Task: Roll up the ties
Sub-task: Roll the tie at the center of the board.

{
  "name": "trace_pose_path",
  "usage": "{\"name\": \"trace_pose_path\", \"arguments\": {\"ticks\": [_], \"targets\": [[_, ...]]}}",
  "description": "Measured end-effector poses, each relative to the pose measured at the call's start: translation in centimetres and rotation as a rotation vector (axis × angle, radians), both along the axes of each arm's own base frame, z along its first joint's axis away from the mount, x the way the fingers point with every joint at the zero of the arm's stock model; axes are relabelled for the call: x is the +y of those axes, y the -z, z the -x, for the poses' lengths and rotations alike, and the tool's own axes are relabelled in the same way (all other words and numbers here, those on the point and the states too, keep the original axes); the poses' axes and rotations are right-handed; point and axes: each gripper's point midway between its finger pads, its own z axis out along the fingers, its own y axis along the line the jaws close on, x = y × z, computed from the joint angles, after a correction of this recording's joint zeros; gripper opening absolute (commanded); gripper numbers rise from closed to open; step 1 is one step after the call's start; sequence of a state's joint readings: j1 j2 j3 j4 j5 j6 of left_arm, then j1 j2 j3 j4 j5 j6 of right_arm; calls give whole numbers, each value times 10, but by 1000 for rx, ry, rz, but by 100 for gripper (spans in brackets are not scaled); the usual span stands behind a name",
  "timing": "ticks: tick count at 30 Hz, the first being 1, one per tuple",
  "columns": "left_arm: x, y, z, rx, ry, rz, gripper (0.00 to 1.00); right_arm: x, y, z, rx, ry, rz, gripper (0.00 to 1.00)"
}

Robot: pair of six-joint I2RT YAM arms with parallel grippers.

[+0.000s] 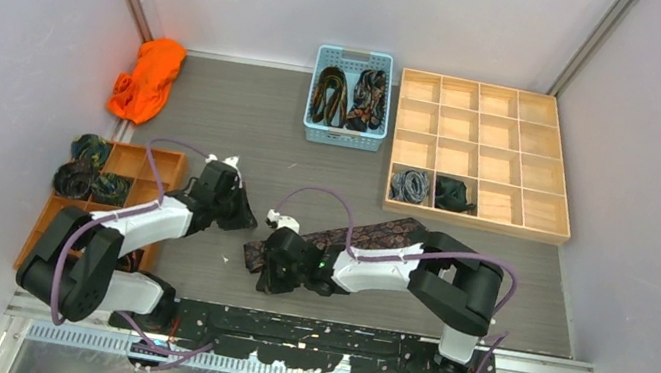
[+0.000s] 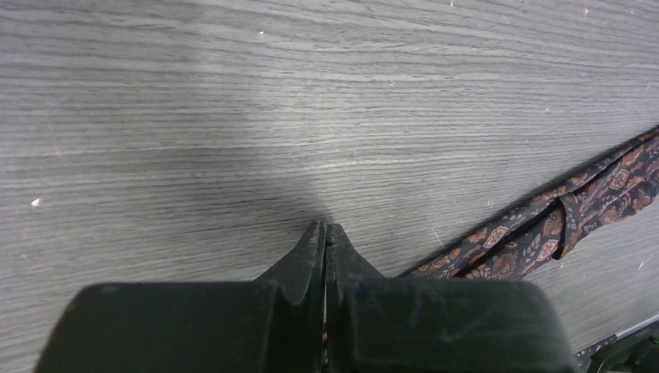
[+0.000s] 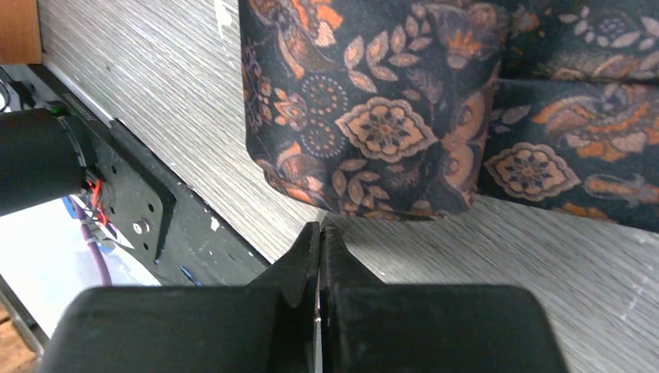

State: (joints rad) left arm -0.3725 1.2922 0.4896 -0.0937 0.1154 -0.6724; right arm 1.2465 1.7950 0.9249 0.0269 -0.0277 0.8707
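One flat tie, one basket, two wooden grids, one orange cloth.

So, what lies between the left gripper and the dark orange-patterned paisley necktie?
Nothing: only bare grey wood-grain tabletop separates the left gripper from the dark paisley necktie, per the left wrist view.
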Motion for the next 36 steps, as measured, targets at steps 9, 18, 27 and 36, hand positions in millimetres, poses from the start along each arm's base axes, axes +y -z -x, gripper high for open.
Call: {"name": "trace_pose_path", "arguments": {"ticks": [9, 18, 27, 36], "targets": [[-9, 1, 0, -30, 5, 65, 0, 17, 0, -12, -30, 46, -72, 1], [-14, 2, 12, -23, -20, 146, 0, 30, -1, -25, -78, 72, -83, 1], [-11, 2, 34, -22, -47, 192, 0, 41, -1, -33, -105, 70, -83, 1], [2, -1, 39, 15, -90, 123, 0, 40, -1, -33, -110, 63, -74, 1]]}}
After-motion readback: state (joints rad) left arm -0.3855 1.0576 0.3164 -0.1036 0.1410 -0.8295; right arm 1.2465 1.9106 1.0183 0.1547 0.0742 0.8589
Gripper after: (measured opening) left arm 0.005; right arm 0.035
